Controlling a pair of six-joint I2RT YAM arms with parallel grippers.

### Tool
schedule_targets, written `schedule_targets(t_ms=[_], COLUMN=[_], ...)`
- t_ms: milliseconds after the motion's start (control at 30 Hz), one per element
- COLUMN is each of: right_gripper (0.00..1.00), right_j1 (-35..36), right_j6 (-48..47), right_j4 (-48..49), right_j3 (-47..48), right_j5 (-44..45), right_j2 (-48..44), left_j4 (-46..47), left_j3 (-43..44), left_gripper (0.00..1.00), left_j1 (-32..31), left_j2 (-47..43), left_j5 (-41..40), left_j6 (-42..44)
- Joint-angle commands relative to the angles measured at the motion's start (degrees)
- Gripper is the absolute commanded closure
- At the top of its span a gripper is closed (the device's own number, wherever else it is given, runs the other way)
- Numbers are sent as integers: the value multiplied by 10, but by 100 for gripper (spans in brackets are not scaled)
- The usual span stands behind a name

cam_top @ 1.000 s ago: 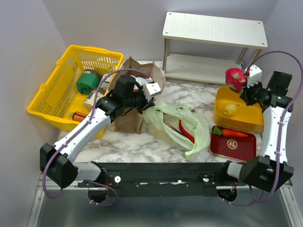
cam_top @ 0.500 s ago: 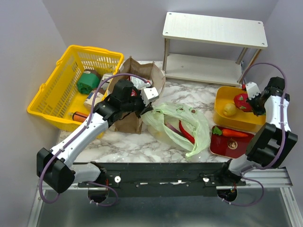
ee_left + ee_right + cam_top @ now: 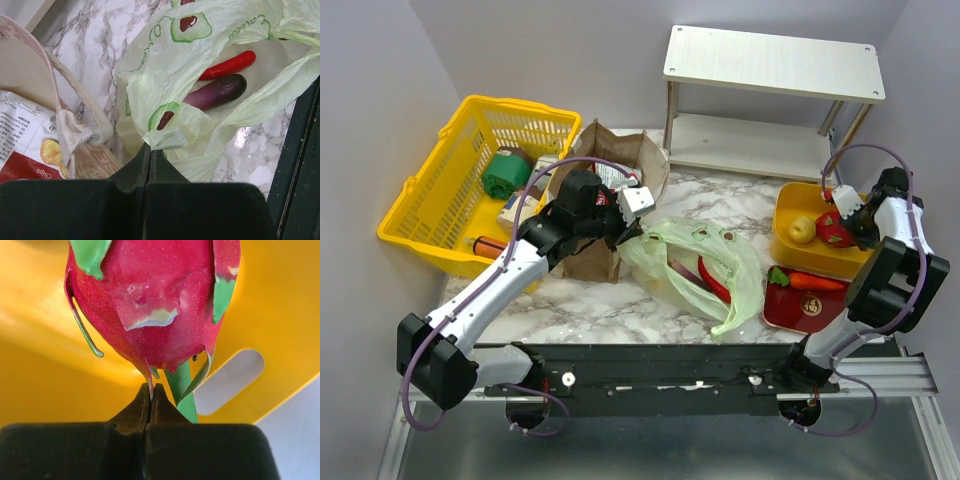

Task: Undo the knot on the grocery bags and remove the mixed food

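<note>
The left pincer [image 3: 151, 147] was pressed together on a small fold of the thin green plastic bag [image 3: 165, 75], at its edge nearest to the brown paper bag [image 3: 590, 258]. The plastic bag lay with its mouth open on the marble surface [image 3: 600, 305], between the paper bag and the red tray [image 3: 785, 308]. Inside it a red chili [image 3: 227, 65] and a purple eggplant [image 3: 216, 91] lay side by side. A chips packet [image 3: 20, 145] showed inside the paper bag. The right pincer [image 3: 151, 389] pinched the thin green tips at the end of the dragon fruit [image 3: 150, 295], which was inside the yellow tub [image 3: 825, 265], just beside a yellow fruit [image 3: 802, 229]. A carrot [image 3: 812, 282] lay on the tray.
</note>
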Motion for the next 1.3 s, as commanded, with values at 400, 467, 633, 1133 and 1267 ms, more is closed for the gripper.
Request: schedule_targets(t_ms=[400,467,633,1133,1267], right_gripper=[31,0,0,0,0], right_j1=[-2,-1,23,289,307], right_j6=[120,157,225,158,209], right_j4=[88,80,28,-159,-164], right_j3=[57,53,17,5,125], right_j5=[-82,-123,-220,-207,-289], right_j2=[6,-25,-170,-158,-107], left_j4=[-3,-9,-18,-107,-180], left_j3=[18,23,34,155,242], left_gripper=[100,100,100,100,100], left_j1=[-4,-4,-3,-3,-3], left_j2=[33,37,45,105,162], left_j5=[12,9,0,-8,-32], left_j6=[-4,5,23,96,112])
